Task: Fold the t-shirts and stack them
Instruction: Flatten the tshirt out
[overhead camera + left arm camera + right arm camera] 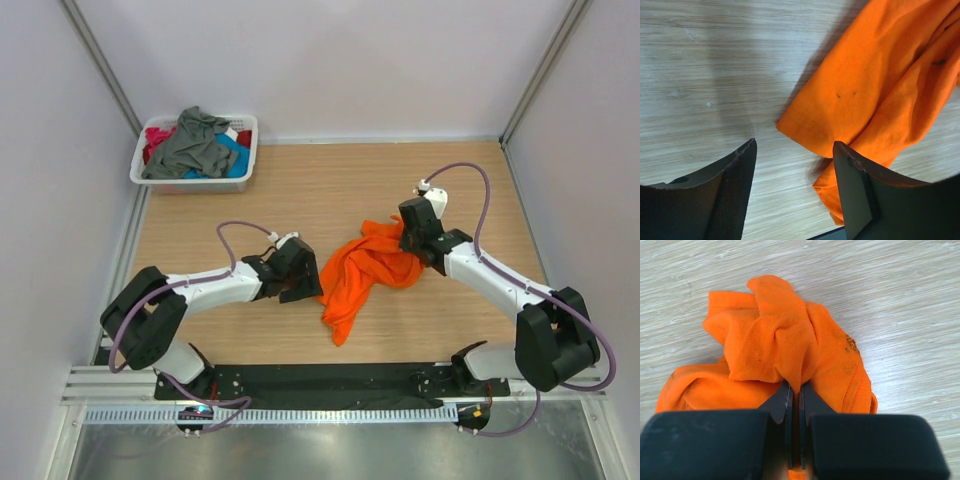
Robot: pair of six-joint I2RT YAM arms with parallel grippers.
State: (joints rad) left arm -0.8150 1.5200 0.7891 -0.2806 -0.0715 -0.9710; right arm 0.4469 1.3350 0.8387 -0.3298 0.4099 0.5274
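Right gripper (795, 390) is clamped on a fold of the orange t-shirt (780, 340), crumpled on the table (900, 300); left gripper (795, 145) stands just beside the shirt's edge, jaws apart, gripping nothing; other t-shirts (198, 145) lie heaped in the basket (190, 185).

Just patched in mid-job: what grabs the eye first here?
The crumpled orange shirt lies mid-table, its far right end pinched in the shut right gripper. The left gripper hangs open at the shirt's left edge, holding nothing. A basket of grey, teal and red shirts sits in the far-left corner.
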